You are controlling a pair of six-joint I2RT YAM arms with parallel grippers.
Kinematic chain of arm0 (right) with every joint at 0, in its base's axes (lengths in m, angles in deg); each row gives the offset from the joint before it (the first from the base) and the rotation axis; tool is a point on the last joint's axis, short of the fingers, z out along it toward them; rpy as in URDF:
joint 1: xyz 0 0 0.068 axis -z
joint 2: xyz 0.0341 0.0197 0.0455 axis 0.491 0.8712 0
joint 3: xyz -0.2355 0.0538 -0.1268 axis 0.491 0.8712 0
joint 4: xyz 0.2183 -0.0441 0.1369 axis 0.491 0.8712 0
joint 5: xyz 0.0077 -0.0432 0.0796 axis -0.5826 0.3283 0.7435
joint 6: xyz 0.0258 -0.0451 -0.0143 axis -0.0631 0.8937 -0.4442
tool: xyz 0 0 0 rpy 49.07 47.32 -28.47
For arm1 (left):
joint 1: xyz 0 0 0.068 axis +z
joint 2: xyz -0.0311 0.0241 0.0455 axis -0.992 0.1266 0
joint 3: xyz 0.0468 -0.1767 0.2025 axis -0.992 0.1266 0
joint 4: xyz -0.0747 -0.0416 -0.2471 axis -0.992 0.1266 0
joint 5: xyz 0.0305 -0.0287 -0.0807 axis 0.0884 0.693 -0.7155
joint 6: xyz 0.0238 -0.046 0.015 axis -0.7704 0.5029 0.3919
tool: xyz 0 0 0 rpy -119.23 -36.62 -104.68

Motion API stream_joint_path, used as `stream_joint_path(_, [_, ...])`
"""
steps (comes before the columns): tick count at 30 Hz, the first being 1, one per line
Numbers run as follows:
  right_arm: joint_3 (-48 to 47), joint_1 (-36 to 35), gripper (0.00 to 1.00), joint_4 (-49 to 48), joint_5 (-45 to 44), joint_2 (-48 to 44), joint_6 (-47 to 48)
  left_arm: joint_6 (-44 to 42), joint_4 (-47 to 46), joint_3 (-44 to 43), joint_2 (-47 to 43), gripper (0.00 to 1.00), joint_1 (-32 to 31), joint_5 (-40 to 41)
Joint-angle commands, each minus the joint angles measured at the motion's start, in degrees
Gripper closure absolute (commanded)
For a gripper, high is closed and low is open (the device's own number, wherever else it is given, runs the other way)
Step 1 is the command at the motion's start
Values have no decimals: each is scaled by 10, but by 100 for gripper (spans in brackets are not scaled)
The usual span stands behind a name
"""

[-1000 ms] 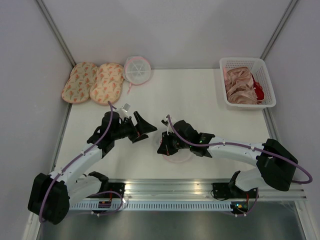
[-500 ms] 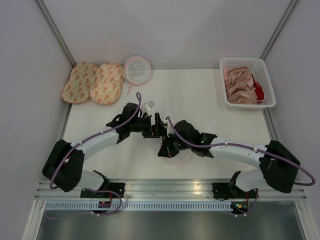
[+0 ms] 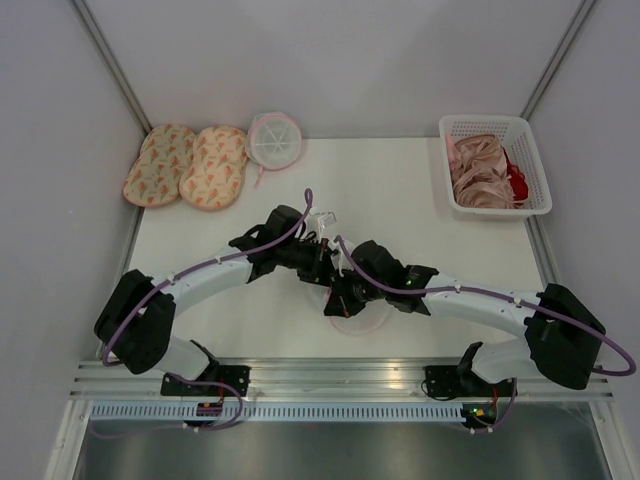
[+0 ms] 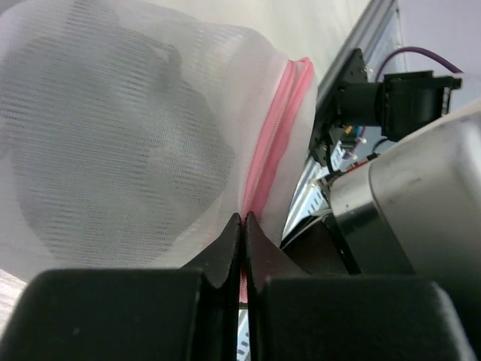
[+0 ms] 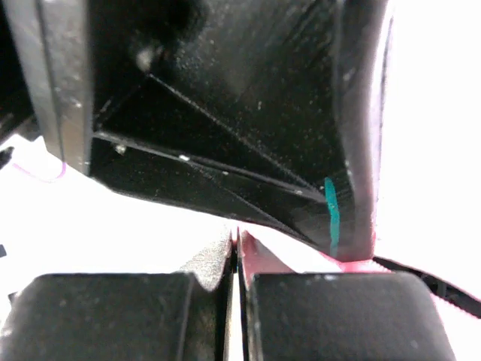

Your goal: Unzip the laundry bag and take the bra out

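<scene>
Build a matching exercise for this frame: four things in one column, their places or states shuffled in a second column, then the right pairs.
1. laundry bag
2. ribbed round pouch
3. white basket
4. left gripper

A. far right corner of the table
B. shut on the pink zip edging
C. far edge, next to two patterned pads
D. mid-table, towards the near edge

Pairs: 1-D, 2-C, 3-A, 4-B
</scene>
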Motion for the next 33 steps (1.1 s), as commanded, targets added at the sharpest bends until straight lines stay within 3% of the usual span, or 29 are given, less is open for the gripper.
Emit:
stream_joint_path(1, [-8, -3, 100, -16, 20, 4, 17, -23, -2, -25, -17, 98, -25, 38])
stream_joint_path(10, [47, -4, 100, -39, 52, -26, -14, 138, -30, 40, -66, 98, 15, 238])
stream_joint_path(17, [74, -4, 100, -55, 45, -52, -34, 185, -47, 81, -106, 98, 34, 286])
stream_joint_path(20, [73, -3, 99, -19, 9, -40, -32, 190, -46, 88, -129, 98, 45, 294])
stream_joint_path(24, [51, -4, 100, 82, -123, -5, -22, 165, -29, 82, -140, 98, 65, 281])
stream_joint_path(27, [39, -4, 100, 132, -166, 20, -25, 153, -18, 80, -138, 98, 79, 261])
stream_joint_path(33, [24, -3, 100, 210, -311, 5, -40, 150, -14, 90, -147, 98, 92, 251])
